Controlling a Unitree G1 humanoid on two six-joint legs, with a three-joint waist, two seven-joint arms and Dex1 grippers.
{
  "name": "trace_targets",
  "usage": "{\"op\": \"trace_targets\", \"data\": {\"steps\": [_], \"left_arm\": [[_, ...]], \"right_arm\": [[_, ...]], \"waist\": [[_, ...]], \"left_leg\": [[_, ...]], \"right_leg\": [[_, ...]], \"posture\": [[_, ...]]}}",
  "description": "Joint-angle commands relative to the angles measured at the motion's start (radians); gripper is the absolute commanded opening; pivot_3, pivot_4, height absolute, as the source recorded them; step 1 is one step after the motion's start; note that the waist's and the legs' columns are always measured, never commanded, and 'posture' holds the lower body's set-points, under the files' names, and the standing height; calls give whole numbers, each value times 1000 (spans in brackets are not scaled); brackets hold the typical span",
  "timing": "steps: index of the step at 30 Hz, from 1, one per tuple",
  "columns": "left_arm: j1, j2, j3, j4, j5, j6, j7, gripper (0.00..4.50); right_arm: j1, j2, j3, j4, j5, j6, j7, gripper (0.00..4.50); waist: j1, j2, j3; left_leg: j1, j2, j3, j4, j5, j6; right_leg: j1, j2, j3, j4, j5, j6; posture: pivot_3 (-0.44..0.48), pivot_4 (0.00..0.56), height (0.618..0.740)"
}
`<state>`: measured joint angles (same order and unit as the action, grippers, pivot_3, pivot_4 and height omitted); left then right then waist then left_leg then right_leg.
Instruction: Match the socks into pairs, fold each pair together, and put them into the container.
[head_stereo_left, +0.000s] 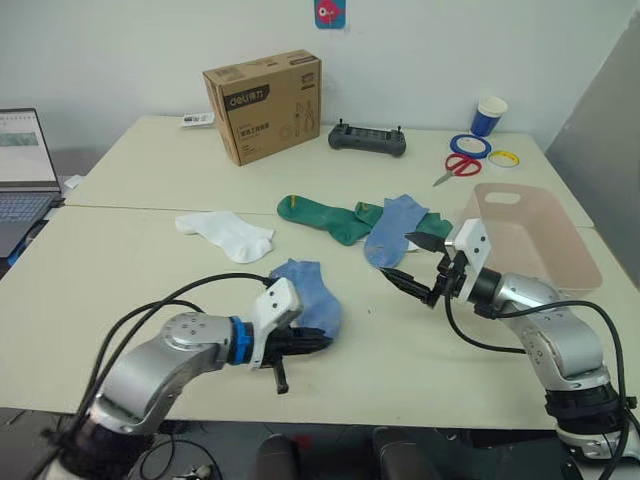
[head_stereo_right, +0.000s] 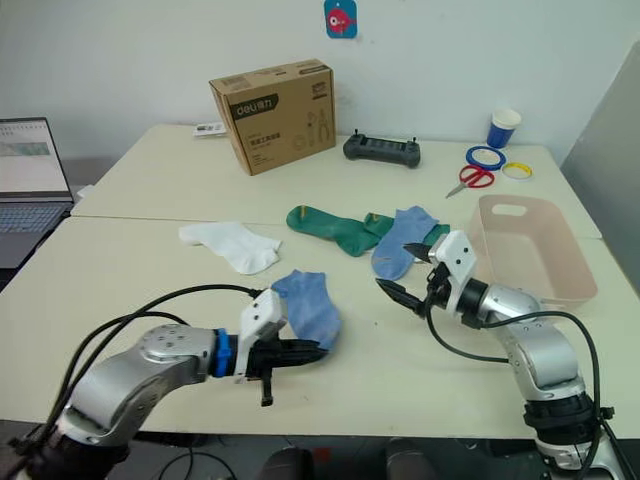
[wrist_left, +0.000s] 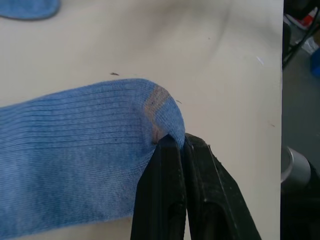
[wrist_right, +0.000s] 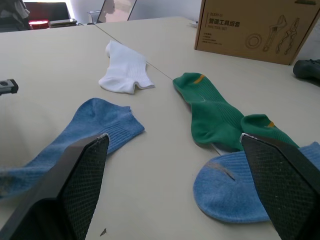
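Note:
A light blue sock (head_stereo_left: 305, 290) lies near the table's front, and my left gripper (head_stereo_left: 315, 343) is shut on its near edge; the left wrist view shows the black fingers (wrist_left: 167, 165) pinching the fabric. A second light blue sock (head_stereo_left: 393, 228) lies partly over two dark green socks (head_stereo_left: 325, 215) in the middle. A white sock (head_stereo_left: 228, 232) rests to their left. My right gripper (head_stereo_left: 412, 262) hovers open just in front of the second blue sock, holding nothing. The pink container (head_stereo_left: 560, 262) stands to the right of that gripper.
A brown cardboard box (head_stereo_left: 265, 105) and a black controller (head_stereo_left: 367, 139) sit at the back. Red scissors (head_stereo_left: 458, 166), tape rings (head_stereo_left: 469, 146) and a blue cup (head_stereo_left: 489, 115) are at the back right. A laptop (head_stereo_left: 25, 165) stands at the far left.

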<state>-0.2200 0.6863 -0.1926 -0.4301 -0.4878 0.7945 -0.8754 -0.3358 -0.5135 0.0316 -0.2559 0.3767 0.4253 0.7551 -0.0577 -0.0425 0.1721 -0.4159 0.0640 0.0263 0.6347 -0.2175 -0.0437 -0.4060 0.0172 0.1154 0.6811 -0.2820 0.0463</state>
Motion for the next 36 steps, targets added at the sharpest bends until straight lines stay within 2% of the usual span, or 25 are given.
{"op": "trace_targets", "data": {"steps": [1,6,10,13,16,22,26,31,34,36], "left_arm": [[-37,-35,-1,19,-4,-35,-6,678],[-48,-35,18,-4,-40,-11,-28,2302],[-65,-11,147,16,-126,37,-27,3584],[-85,-6,210,137,-74,-16,30,4480],[-105,-17,230,287,22,-139,81,4480],[-180,-88,205,501,133,-287,133,4480],[-223,-137,196,583,160,-321,132,4480],[-228,-144,174,621,185,-316,99,4480],[-218,-142,163,613,196,-294,97,3889],[-209,-141,170,599,189,-287,93,3303]], "right_arm": [[4,-16,-27,-29,7,-15,4,4500],[33,-27,-34,-49,10,-6,2,4500],[74,-44,-27,-66,22,26,13,4500],[114,-71,-9,-114,84,156,32,4500],[132,-100,23,-157,132,322,18,4500],[100,-54,34,-194,296,624,-38,4500],[55,19,25,-145,359,763,-96,4500],[3,88,41,-82,385,844,-128,4500],[-22,149,34,-30,393,881,-151,4500],[-24,151,45,-19,382,881,-147,4124]], "waist": [[0,0,0],[1,0,0],[1,0,0],[1,0,0],[0,1,0],[5,1,0],[6,0,0],[2,0,0],[0,0,0],[0,0,-1]], "left_leg": [[0,0,0,0,0,0],[-1,0,-1,-1,0,0],[0,0,-1,0,0,0],[0,0,-2,0,0,0],[0,0,-1,0,0,0],[-1,0,-1,1,0,0],[-1,0,-1,1,0,0],[-1,0,-1,0,0,0],[-1,0,-2,0,0,0],[-1,0,-2,0,0,0]], "right_leg": [[0,0,0,0,0,0],[0,0,0,0,0,-1],[0,0,0,0,0,0],[0,0,-1,1,-1,0],[1,0,-1,0,0,0],[0,0,-1,0,0,0],[0,0,-1,0,0,-1],[0,0,-1,0,0,-1],[0,1,-1,1,0,-1],[0,1,-2,1,0,-1]], "posture": [[0,150,740],[0,150,740],[0,150,740],[0,150,740],[0,150,740],[0,150,740],[0,150,740],[0,150,740],[0,150,740],[0,150,740]]}}
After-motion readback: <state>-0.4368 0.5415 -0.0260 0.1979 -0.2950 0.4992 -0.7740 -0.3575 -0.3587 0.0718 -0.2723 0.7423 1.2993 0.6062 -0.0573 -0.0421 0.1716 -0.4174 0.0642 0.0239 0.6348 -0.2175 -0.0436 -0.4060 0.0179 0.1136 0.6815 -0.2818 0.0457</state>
